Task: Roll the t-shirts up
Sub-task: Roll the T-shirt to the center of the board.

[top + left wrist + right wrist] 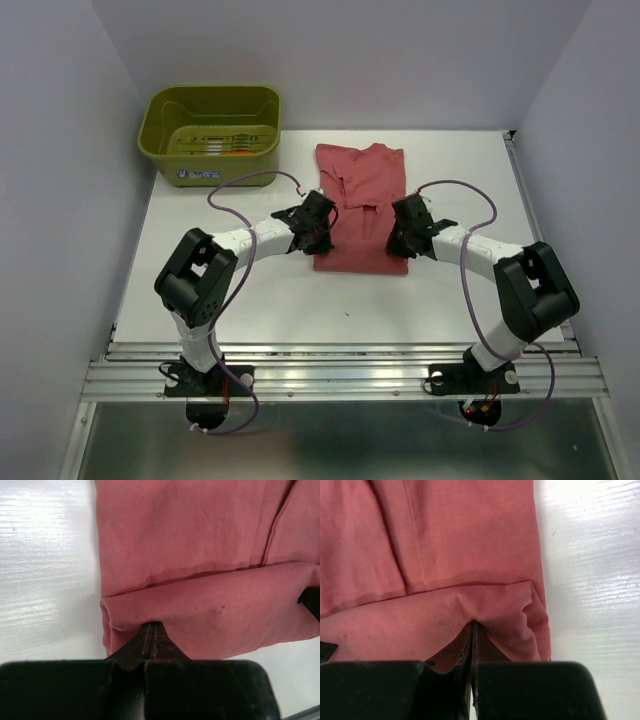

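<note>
A muted rose-red t-shirt (362, 200) lies folded lengthwise on the white table (250, 300), its near end turned over into a first fold. My left gripper (318, 232) is shut on the left side of that fold (200, 615). My right gripper (398, 236) is shut on the right side of the same fold (445, 615). The fingers (152, 637) pinch the cloth edge, as do the right fingers (472, 640). The orange-red t-shirt shows only as a small orange patch (234, 152) inside the basket.
An olive-green plastic basket (160, 125) stands at the back left of the table. Grey walls close in left, right and behind. A metal rail (340, 375) runs along the near edge by the arm bases.
</note>
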You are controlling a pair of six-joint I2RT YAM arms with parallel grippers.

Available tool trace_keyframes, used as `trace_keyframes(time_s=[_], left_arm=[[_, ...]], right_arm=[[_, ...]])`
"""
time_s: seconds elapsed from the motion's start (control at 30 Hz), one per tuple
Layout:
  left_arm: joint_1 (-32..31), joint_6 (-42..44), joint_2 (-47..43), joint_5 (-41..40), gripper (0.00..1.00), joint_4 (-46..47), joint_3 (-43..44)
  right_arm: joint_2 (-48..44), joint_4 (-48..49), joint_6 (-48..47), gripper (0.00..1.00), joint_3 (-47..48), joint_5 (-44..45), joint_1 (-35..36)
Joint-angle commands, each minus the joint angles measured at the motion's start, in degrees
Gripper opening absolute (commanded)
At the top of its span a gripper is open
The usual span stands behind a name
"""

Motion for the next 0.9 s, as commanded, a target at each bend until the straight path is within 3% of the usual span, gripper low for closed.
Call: trace_keyframes(time_s=[0.0, 0.27, 0.4, 0.67, 0.87], left_arm=[[-0.1, 1.7, -0.1, -0.7, 0.00, 0.5, 1.7], [-0.1, 2.0, -5.2, -8.6, 0.00, -3.6, 3.0], [-0.2, 2.9, -9.8, -8.7, 0.00, -1.8, 2.2], [-0.5, 3.7, -8.1, -1.8, 0.00, -1.3, 4.4], [0.3, 4.5, -2.8, -4.3, 0.00, 0.4, 3.4]], right_arm=[[1.9, 2.7, -1.6, 0.01, 2.5, 2.5, -0.2], [-5.8, 2.6, -1.9, 0.01, 1.1, -0.4, -0.2], [-9.5, 2.5, -1.4, 0.01, -0.6, 2.5, -0.2], [-5.4, 2.6, -1.7, 0.01, -0.9, 3.7, -2.6], [-0.3, 2.9, -2.4, 0.01, -1.4, 7.0, -4.3]])
